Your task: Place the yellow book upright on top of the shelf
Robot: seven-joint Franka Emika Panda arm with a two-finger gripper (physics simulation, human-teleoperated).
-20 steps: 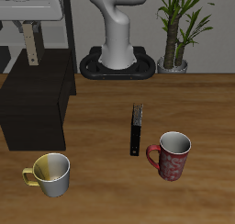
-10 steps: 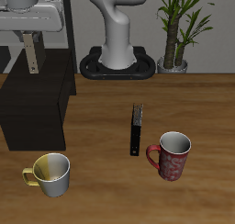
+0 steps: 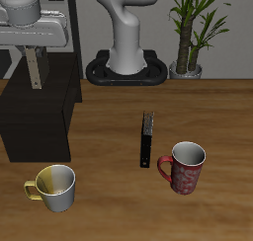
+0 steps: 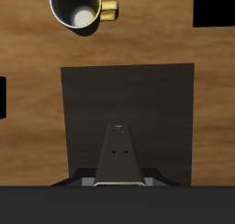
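Note:
My gripper (image 3: 34,55) is shut on the yellow book (image 3: 35,69), a thin tan strip hanging upright from the fingers. It is over the top of the shelf (image 3: 44,117), the large matte-black cabinet at the table's side. I cannot tell whether the book's lower edge touches the shelf top. In the wrist view the book (image 4: 119,154) sticks out from the gripper (image 4: 119,182) straight toward the black shelf top (image 4: 128,95).
A yellow mug (image 3: 55,187) stands in front of the shelf near the table's front edge; it also shows in the wrist view (image 4: 81,7). A long dark book (image 3: 147,138) stands mid-table beside a red mug (image 3: 185,167). A potted plant (image 3: 193,33) stands at the back.
My gripper has come down with the yellow book, bringing its lower edge closer to the shelf top. Nothing else has moved.

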